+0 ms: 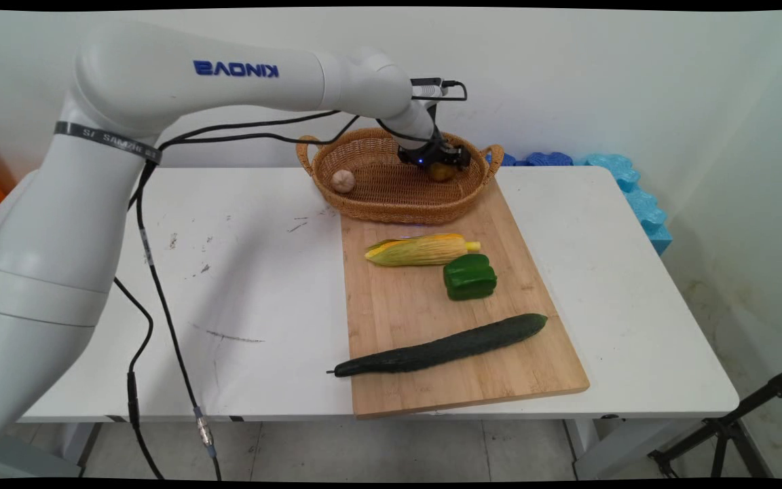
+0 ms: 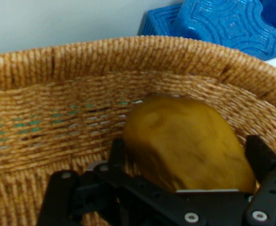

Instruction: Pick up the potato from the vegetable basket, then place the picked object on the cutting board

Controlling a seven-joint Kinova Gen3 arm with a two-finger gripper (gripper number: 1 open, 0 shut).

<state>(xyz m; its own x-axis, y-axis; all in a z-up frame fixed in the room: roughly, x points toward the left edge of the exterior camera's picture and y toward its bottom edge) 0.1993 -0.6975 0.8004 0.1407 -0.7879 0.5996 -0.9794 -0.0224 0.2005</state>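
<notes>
My gripper (image 1: 438,165) reaches down into the right end of a woven wicker basket (image 1: 391,212). Its two fingers sit against either side of a yellow-brown potato (image 1: 442,172). In the hand view the potato (image 2: 185,141) fills the gap between the black fingers (image 2: 259,157), and my gripper (image 2: 187,153) is shut on it. The potato sits low by the basket's floor, with the basket wall (image 2: 81,61) curving behind it. A garlic bulb (image 1: 343,180) lies at the basket's left end.
The basket stands on the far end of a wooden cutting board (image 1: 486,380). On the board lie a corn cob (image 1: 421,250), a green pepper (image 1: 470,276) and a long cucumber (image 1: 442,348). Blue foam pieces (image 1: 635,197) line the wall behind the table's right side.
</notes>
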